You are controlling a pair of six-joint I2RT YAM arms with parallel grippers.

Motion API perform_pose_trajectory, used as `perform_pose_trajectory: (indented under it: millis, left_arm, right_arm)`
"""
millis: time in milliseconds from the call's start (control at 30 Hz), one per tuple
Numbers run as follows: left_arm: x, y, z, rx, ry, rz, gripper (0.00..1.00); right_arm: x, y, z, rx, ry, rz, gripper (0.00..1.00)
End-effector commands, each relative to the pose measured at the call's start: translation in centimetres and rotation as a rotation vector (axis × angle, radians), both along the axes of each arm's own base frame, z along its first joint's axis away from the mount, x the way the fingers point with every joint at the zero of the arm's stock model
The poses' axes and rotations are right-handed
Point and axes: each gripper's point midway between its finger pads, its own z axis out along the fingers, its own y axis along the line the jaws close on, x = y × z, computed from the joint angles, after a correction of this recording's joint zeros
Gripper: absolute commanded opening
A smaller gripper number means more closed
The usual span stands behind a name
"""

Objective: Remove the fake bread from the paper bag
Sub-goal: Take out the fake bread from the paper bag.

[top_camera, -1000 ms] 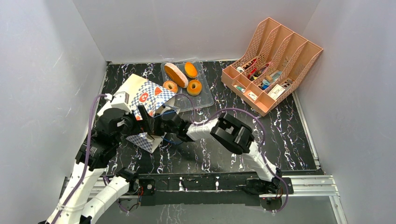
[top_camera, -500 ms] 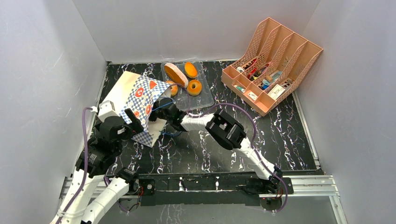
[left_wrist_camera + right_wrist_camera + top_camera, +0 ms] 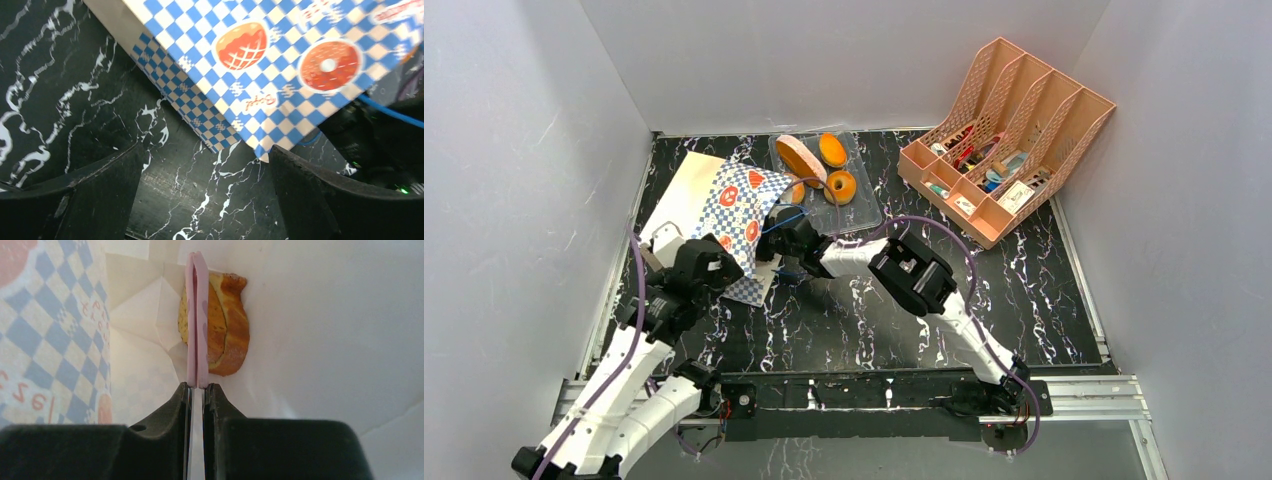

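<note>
The fake bread inside the bag is a golden-brown toy pastry slice with a yellowish speckled face [image 3: 227, 325]. It stands on edge deep in the tan kraft paper bag with the blue-and-white checkered side printed with orange pastries [image 3: 736, 212]. That bag lies tipped over on the black marble-patterned table [image 3: 1044, 290], with its mouth towards the middle of the table.

Your right gripper [image 3: 197, 387] is reached in through that mouth. Its black fingers are clamped almost together on a thin, flat pink strip [image 3: 196, 315]. The strip runs straight out from the fingertips and lies flat against the pastry slice. You cannot tell from this view whether the strip is part of the slice.

Your left gripper [image 3: 205, 165] is spread wide and holds nothing. It hangs well above the table just short of the bag's checkered corner, touching neither the paper nor the blue cord handle [image 3: 387, 111].

More fake bread already sits in the clear plastic tray [image 3: 864, 212] just beyond the bag: an oval loaf with a pale face [image 3: 801, 160], a round orange bun [image 3: 832, 149] and a ring donut [image 3: 840, 186]. The bag's upper edge partly hides a fourth piece.

A pink lattice file organizer [image 3: 1009, 110] stands well apart at the far right.
</note>
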Motion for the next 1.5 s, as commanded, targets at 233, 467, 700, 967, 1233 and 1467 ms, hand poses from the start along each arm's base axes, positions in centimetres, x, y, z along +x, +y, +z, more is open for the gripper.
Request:
perform_pose_trajectory:
  millis: [233,467,700,967,1233,1467]
  left_arm:
    - [0.7,1.7,-5.7,-0.177,-0.094,0.4,0.93]
    - [2.8,0.8,-2.8,-0.251,-0.268,0.335,0.85]
    - [1.0,1.2,-2.5,-0.228,-0.239,0.29,0.82]
    - [2.8,1.3,-3.6,-0.188,-0.3,0.286,0.83]
    - [5.7,1.3,-3.7,-0.157,-0.426,0.3,0.82]
    - [6.5,2.1,-3.7,-0.121,-0.486,0.343,0.67]
  right_arm:
    - [-2.1,-1.3,8.8,0.078,-0.191,0.103,0.0]
    - [-3.0,-2.0,8.1,0.081,-0.186,0.142,0.0]
    - [-3.1,-2.1,7.8,0.055,-0.204,0.163,0.0]
    - [-3.4,-2.3,7.4,0.032,-0.211,0.178,0.0]
    - [-3.8,-2.5,7.3,0.017,-0.222,0.2,0.0]
    - [-4.4,-2.8,6.5,0.012,-0.204,0.213,0.0]
